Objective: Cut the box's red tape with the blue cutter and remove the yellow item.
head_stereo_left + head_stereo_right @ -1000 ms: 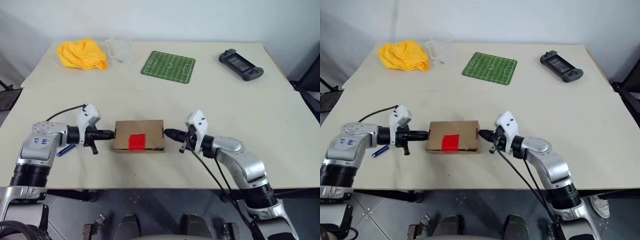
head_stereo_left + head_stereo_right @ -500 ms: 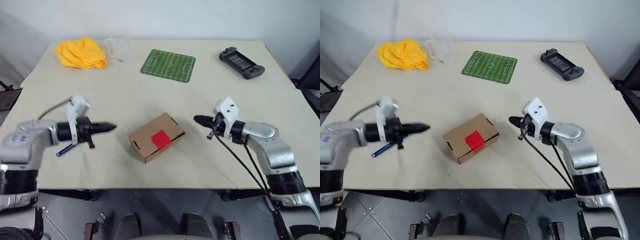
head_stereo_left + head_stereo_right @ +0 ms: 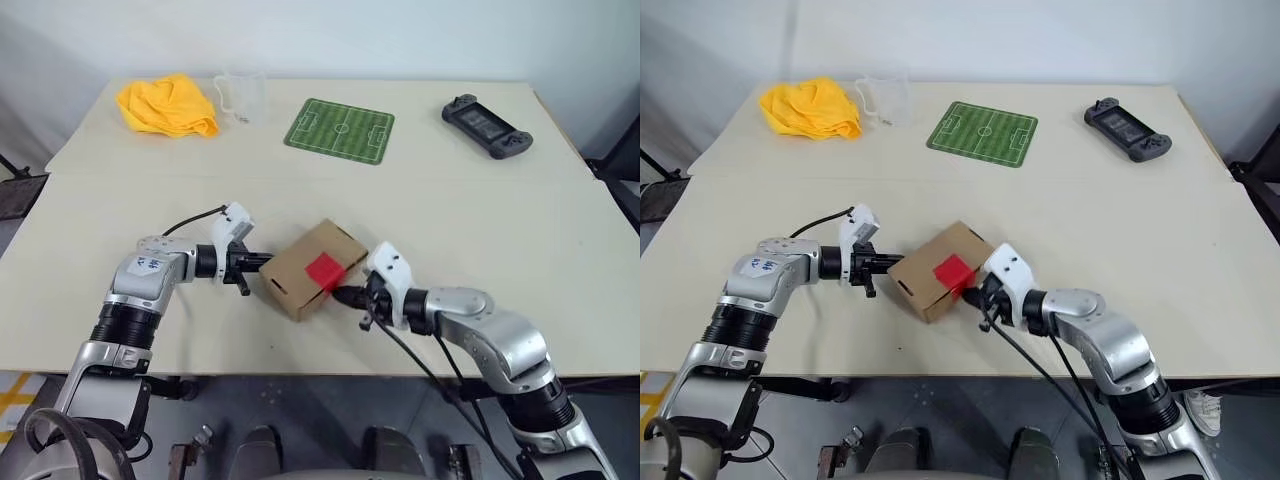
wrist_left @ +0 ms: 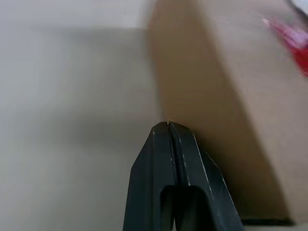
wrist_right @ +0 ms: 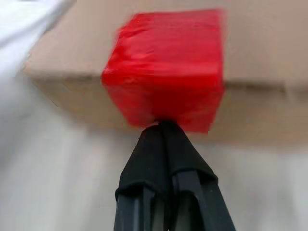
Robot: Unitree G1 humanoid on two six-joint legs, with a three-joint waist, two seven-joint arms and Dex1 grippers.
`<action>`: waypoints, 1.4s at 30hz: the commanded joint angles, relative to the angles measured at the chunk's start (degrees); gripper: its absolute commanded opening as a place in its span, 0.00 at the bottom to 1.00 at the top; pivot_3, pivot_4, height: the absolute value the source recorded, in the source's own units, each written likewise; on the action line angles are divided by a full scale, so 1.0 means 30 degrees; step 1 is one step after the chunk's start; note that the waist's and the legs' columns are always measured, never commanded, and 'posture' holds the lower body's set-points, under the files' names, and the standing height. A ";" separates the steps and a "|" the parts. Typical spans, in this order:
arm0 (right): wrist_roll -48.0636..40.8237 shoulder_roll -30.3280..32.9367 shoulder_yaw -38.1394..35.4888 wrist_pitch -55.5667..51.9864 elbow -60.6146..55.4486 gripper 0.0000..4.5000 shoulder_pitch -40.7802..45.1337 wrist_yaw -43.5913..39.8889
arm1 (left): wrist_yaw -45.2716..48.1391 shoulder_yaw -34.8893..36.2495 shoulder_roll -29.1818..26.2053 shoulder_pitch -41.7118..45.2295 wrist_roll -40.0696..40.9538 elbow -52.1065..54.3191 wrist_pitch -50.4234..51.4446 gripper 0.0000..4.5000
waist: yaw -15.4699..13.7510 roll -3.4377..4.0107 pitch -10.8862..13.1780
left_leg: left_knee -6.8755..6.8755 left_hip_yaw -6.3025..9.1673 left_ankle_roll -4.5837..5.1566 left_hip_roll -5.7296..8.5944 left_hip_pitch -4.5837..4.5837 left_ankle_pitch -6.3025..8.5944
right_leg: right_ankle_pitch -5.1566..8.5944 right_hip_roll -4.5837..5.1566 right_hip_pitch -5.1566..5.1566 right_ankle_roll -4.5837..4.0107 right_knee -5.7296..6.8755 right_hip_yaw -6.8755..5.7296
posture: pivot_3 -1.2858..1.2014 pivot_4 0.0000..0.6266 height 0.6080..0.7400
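Risk comes first for us: with both grippers pressed together and empty, we are only pinning the box between two closed tips, so an uneven push could spin it or skid it toward the near table edge. The red tape is uncut and we cannot spot the blue cutter or the yellow item, which we judge to be inside the sealed carton. Starting at the far left, a crumpled yellow cloth lies beside a clear cup; neither is ours to handle. Nearer, our left gripper reaches in from the left, forearm low over the table and pointing right, its shut fingers touching the carton's left end. The box sits skewed at the middle of the near half of the table, the red patch folded over its near-right edge. Our right gripper comes from the near right, elbow bent, aimed left and slightly down, closed fingers meeting the lower edge of the tape. Beyond, a green pitch mat and a dark game controller lie at the far side, well apart.
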State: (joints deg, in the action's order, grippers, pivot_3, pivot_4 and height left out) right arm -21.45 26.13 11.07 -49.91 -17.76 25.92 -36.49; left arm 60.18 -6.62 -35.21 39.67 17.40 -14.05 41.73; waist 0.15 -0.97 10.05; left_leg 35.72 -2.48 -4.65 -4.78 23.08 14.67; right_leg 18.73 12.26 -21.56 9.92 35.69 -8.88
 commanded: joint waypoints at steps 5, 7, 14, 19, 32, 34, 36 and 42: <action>0.0464 0.1800 -0.0949 0.1926 0.2015 0.00 0.1337 -0.1654 | -0.1379 0.0275 0.1902 -0.1149 0.1593 0.3570 0.2688 0.01 | -0.0084 0.0004 0.0004 | 0.0071 0.0008 0.0026 0.0000 0.0039 0.0015 | -0.0004 0.0001 0.0006 0.0007 0.0006 -0.0001 | 0.52 0.24 1.00; 0.0681 0.2141 -0.0886 0.2586 0.2984 0.00 0.1777 -0.2261 | -0.2031 0.0194 0.2528 -0.1575 0.1645 0.4184 0.3017 0.01 | -0.0047 0.0004 0.0004 | 0.0080 0.0008 0.0031 -0.0001 0.0037 0.0018 | -0.0005 0.0001 0.0010 0.0008 0.0014 -0.0001 | 0.52 0.24 1.00; 0.2211 0.2516 -0.0415 0.5604 0.6907 0.00 0.3359 -0.4035 | -0.4186 0.0320 0.4627 -0.2646 0.1899 0.5330 0.3441 0.01 | 0.0005 0.0006 0.0004 | 0.0086 0.0004 0.0031 -0.0001 0.0033 0.0018 | -0.0005 0.0002 0.0011 0.0008 0.0014 -0.0002 | 0.52 0.24 1.00; 0.3073 0.2720 -0.0591 0.6818 0.7975 0.00 0.3479 -0.4412 | -0.4669 0.0517 0.4630 -0.3460 0.2239 0.6376 0.3875 0.01 | 0.0004 0.0006 0.0004 | 0.0096 0.0004 0.0031 -0.0001 0.0035 0.0018 | -0.0007 0.0004 0.0016 0.0009 0.0013 -0.0004 | 0.52 0.24 1.00; -0.3945 0.5988 -0.8415 0.7392 0.1149 0.44 -0.2630 -0.8784 | 0.0250 1.1639 -0.3207 -1.0390 0.4643 0.6786 -0.2702 0.40 | -0.0005 0.0037 0.0023 | 0.0046 -0.0006 0.0030 -0.0009 0.0021 0.0030 | -0.0006 0.0003 0.0021 0.0009 -0.0039 -0.0007 | 0.52 0.24 1.00; -0.5376 0.5029 -0.8660 0.7015 -0.0934 0.58 -0.3366 -0.7989 | 0.1876 1.3071 -0.4804 -1.2174 0.4624 0.4951 -0.3261 0.53 | 0.0148 0.0047 0.0024 | 0.0053 -0.0017 0.0035 -0.0016 0.0011 0.0033 | -0.0014 0.0001 0.0018 -0.0005 -0.0028 -0.0002 | 0.52 0.24 1.00; -0.5839 0.4658 -0.8245 0.7456 -0.2476 0.74 -0.4234 -0.8335 | 0.2558 1.3770 -0.5942 -1.3188 0.4273 0.3236 -0.3981 0.67 | 0.0065 0.0054 0.0030 | 0.0042 -0.0027 0.0038 -0.0019 -0.0002 0.0038 | -0.0014 0.0001 0.0007 -0.0005 -0.0017 0.0014 | 0.52 0.24 1.00; -0.6438 0.3582 -0.5469 0.8031 -0.5949 1.00 -0.5282 -0.8202 | 0.3229 1.5181 -0.8621 -1.3266 0.2778 -0.5671 -0.8009 1.00 | -0.0133 0.0026 0.0023 | 0.0062 -0.0027 0.0050 -0.0023 0.0007 0.0056 | -0.0015 0.0000 0.0008 -0.0006 -0.0023 0.0010 | 0.52 0.24 1.00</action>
State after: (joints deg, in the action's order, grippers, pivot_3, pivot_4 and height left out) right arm -39.73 37.13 -5.43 -27.05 -32.38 9.05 -62.06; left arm 68.04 38.07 -59.42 -0.12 27.24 -27.01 21.74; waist -0.25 -0.89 10.12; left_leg 35.94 -2.57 -4.48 -4.85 23.12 14.86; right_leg 18.68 12.26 -21.54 9.90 35.63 -8.84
